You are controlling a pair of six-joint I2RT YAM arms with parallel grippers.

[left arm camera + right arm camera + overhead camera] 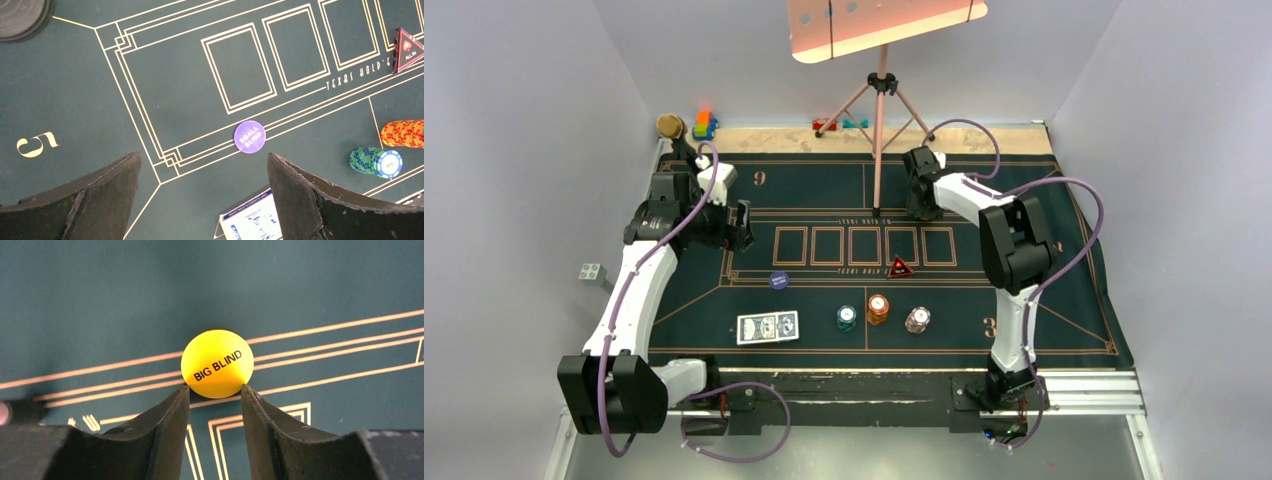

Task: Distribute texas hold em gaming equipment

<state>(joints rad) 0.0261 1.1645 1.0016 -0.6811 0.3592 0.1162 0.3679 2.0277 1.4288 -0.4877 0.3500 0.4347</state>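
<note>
Top external view, positions given from the red-black triangular marker (900,267) on the green mat (1064,310).

- Near side of the marker: three chip stacks, each standing apart from the others. The orange chip stack (878,308) is closest to the marker. The teal chip stack (847,317) is to the marker's near left and the pinkish-white chip stack (917,319) to its near right.
- Left of the marker, well apart: the dark blue disc (779,280), lettered SMALL BLIND, lies flat across the printed border lines.
- Near left of the marker, past the teal chip stack: the playing cards (767,327) lie flat in a short spread, blue backs up.
- Far left of the marker: the left gripper (203,160) hangs over the mat. Its fingers are spread wide and nothing is between them.
- Far side of the marker, slightly right: the right gripper (921,195) points down at the mat.

Right wrist view: the yellow disc (217,363) is lettered BIG BLIND. The right gripper's two fingertips (182,395) press on its near rim, one on each side, pinching it. Whether the disc rests on the mat or is clear of it cannot be told.
</note>
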